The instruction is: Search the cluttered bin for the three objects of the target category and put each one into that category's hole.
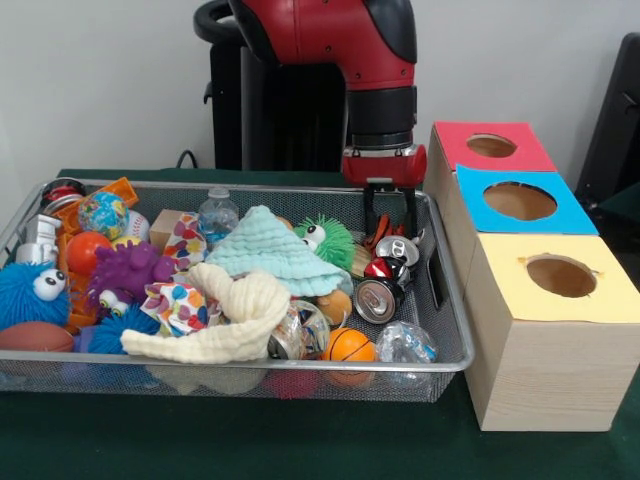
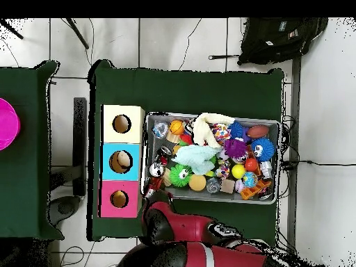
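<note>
The silver wire-mesh bin (image 1: 250,368) is full of clutter; it also shows in the overhead view (image 2: 208,199). My gripper (image 1: 391,230) hangs over the bin's far right corner, fingers apart and empty, tips just below the rim. A small orange and dark thing (image 1: 377,234) lies by the left finger; I cannot tell what it is. The yellow chick is hidden. The red-topped box with its round hole (image 1: 491,146) stands farthest back to the right of the bin, and shows in the overhead view (image 2: 119,199). In the overhead view the arm (image 2: 174,222) covers the gripper.
Blue-topped hole (image 1: 519,201) and yellow-topped hole (image 1: 561,275) stand nearer the camera. In the bin: mint cloth (image 1: 268,255), cream cloth (image 1: 235,315), green spiky ball (image 1: 328,238), crushed cans (image 1: 378,298), small basketball (image 1: 350,347), purple spiky ball (image 1: 125,272), blue spiky ball (image 1: 30,292).
</note>
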